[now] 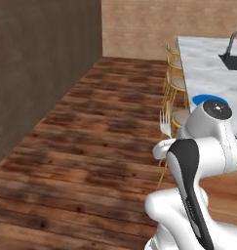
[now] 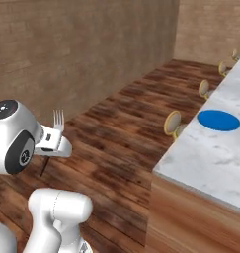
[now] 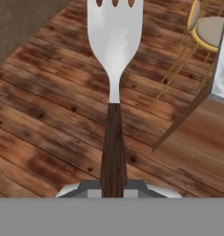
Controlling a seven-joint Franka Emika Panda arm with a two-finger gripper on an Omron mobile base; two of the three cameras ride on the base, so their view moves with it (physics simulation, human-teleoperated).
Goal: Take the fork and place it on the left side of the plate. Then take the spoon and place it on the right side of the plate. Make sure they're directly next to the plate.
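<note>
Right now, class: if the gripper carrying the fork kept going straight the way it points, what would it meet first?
Probably the wooden floor. The gripper is shut on the fork, and along the fork's line the hand view shows bare planks. The stool and counter corner lie off to one side, though depth is hard to judge.

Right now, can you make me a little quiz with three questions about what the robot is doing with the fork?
1. True or false: the fork is lying on the wooden floor.
2. Which colour is the plate on the counter? A) red B) blue C) green
3. Fill in: the fork's prongs point ____ in the two base views.

Key:
1. False. The tool is shut on the fork's brown handle and holds it in the air above the floor.
2. B. The plate is blue, and nothing lies on it.
3. Up. The fork stands upright, with the prongs on top.
</note>
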